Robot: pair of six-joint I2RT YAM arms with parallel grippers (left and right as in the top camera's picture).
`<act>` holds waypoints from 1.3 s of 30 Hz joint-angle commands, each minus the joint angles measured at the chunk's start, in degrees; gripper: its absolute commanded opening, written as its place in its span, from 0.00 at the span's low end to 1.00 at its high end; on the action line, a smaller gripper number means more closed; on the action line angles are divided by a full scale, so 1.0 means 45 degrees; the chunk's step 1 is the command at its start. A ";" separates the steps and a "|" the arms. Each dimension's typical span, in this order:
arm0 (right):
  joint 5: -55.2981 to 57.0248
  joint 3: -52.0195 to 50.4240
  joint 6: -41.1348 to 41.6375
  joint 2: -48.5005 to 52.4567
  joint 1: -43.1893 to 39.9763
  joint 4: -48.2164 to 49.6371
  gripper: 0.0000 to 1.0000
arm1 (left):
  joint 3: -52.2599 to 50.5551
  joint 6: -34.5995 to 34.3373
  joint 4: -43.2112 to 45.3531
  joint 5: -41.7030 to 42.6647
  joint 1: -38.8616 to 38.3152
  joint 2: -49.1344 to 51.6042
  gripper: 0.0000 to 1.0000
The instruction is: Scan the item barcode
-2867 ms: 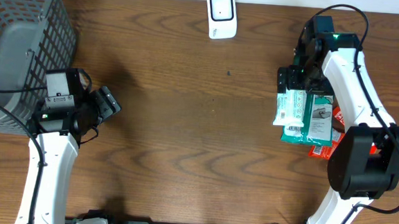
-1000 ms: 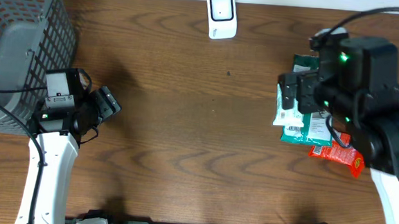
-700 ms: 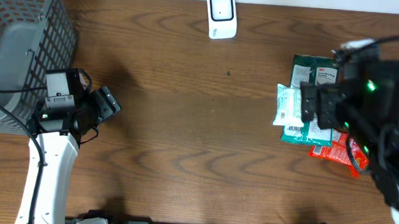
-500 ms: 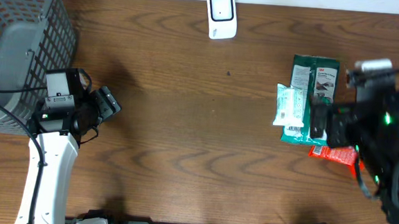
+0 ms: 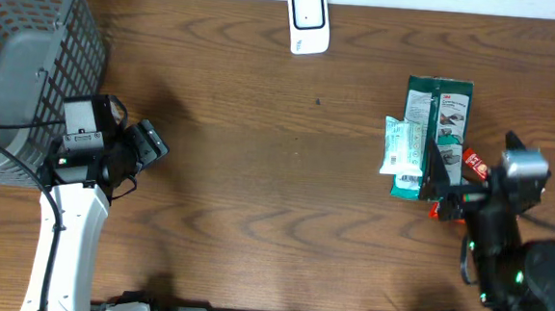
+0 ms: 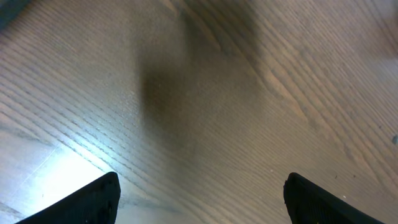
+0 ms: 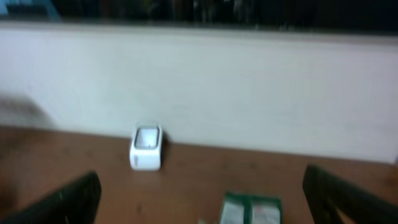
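The white barcode scanner (image 5: 308, 20) stands at the back middle of the table and shows small in the right wrist view (image 7: 147, 148). The items lie in a pile at the right: a green packet (image 5: 438, 112), a white-and-green packet (image 5: 403, 146) and a red packet (image 5: 474, 166) half hidden by my arm. My right gripper (image 5: 464, 181) hangs raised over the near end of the pile, open and empty (image 7: 202, 208), pointing at the back wall. The green packet (image 7: 252, 211) lies blurred between its fingers, far below. My left gripper (image 5: 148, 143) is open over bare wood (image 6: 202, 208).
A grey wire basket (image 5: 23, 53) with a grey liner fills the back left corner, right beside my left arm. A pale wall (image 7: 199, 93) runs behind the table's far edge. Dark wood tabletop (image 5: 276, 175) lies between the two arms.
My right arm has lifted off the packets and drawn back toward the table's near edge, empty, uncovering the pile. The packets and the left arm have not moved.
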 commanded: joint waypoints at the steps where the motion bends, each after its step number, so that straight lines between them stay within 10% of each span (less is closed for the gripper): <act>1: -0.1462 -0.1987 -0.0126 -0.1345 -0.0661 0.1370 0.99 | 0.0112 0.0165 -0.0019 -0.0126 0.0053 0.0015 0.85; 17: -0.1734 -0.8019 -0.0155 -0.5775 -0.1889 0.5765 0.99 | 0.0112 0.0165 -0.0019 -0.0126 0.0053 0.0015 0.85; 39: -0.3823 -0.9301 -0.1914 -0.6033 -0.3381 0.2778 0.99 | 0.0112 0.0165 -0.0019 -0.0126 0.0053 0.0015 0.85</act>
